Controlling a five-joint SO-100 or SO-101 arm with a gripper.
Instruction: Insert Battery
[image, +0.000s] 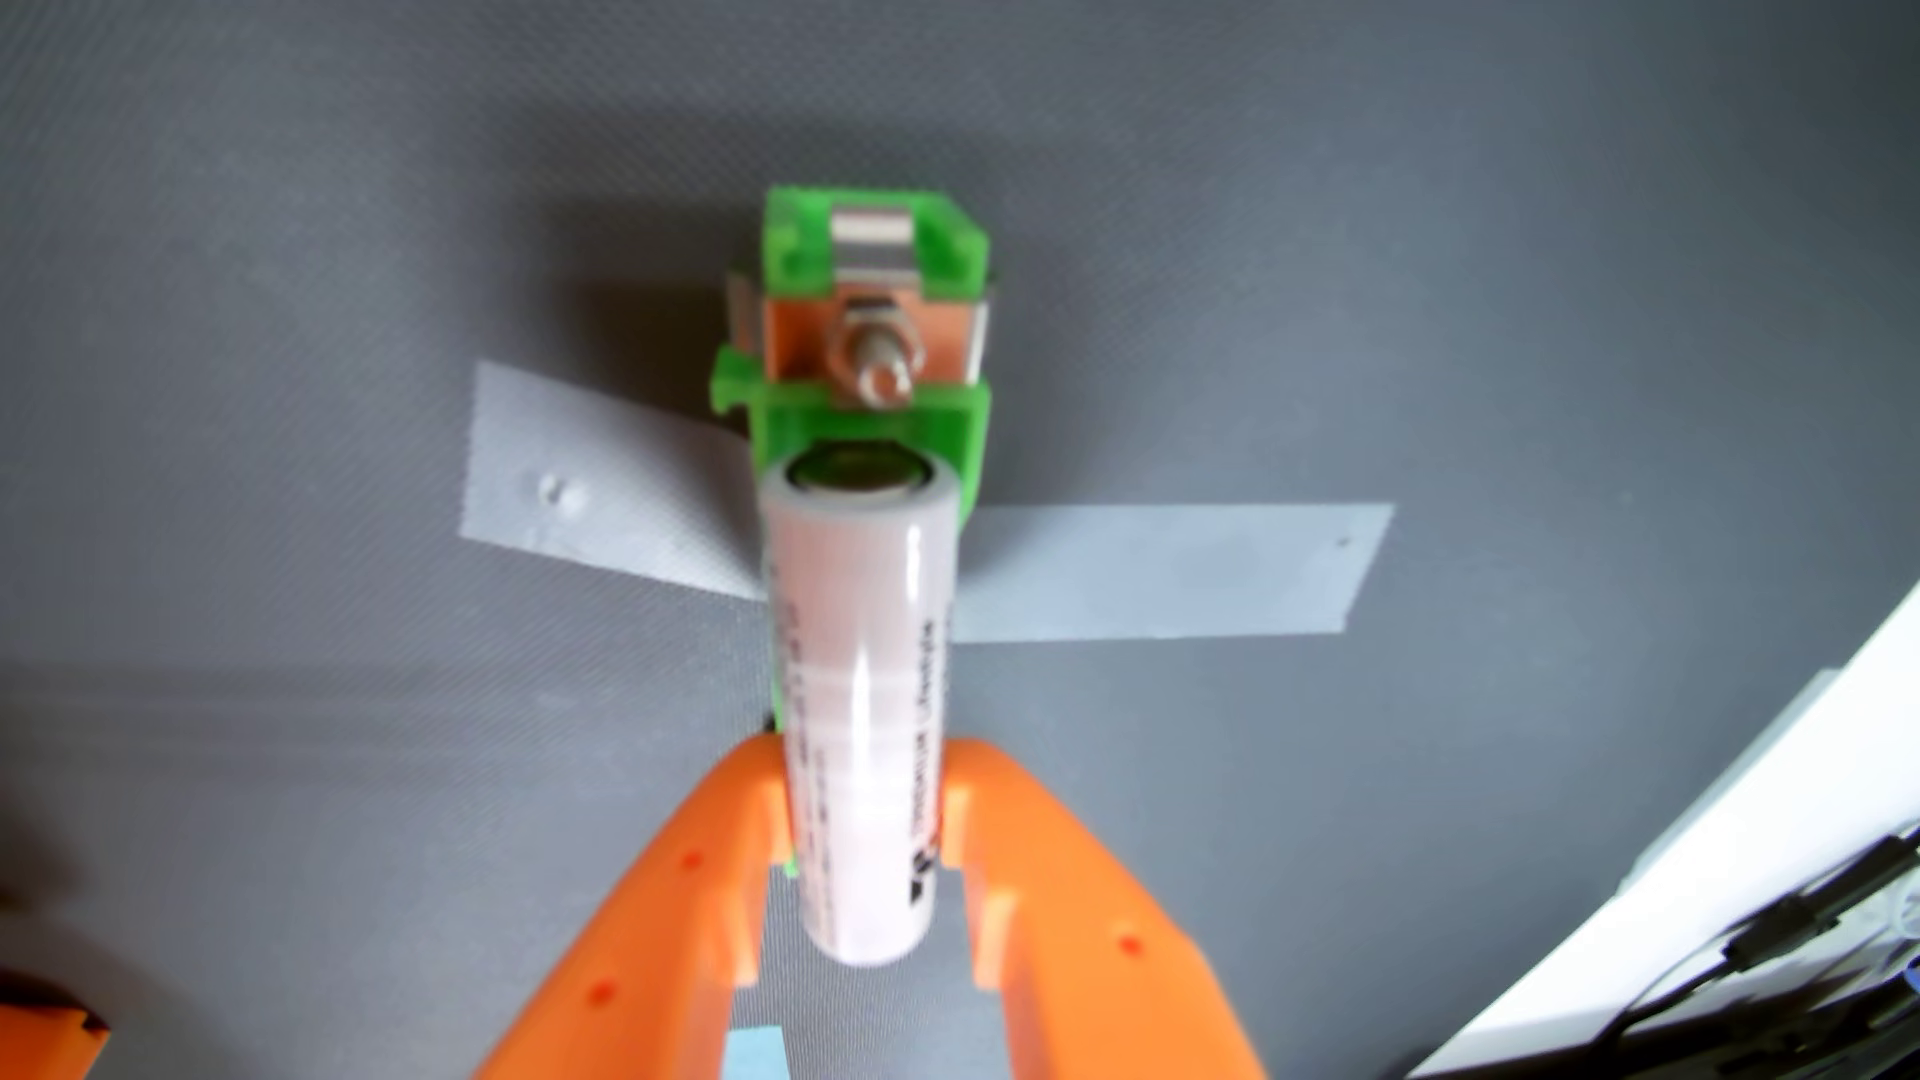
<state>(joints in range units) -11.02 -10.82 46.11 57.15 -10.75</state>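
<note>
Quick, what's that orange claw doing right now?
Claw: closed on the white battery, just above the green holder.

The battery was pale pink-white with dark print; the gripper was orange; the holder was bright green; grey tape crossed a dark grey mat.

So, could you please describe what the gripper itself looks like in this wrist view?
The gripper has two bright orange plastic fingers, broad at the base and tapering toward the tips, with stepped notches on their inner faces. Small darker orange-red dots mark each finger. No cables or sleeves are visible on it.
</note>
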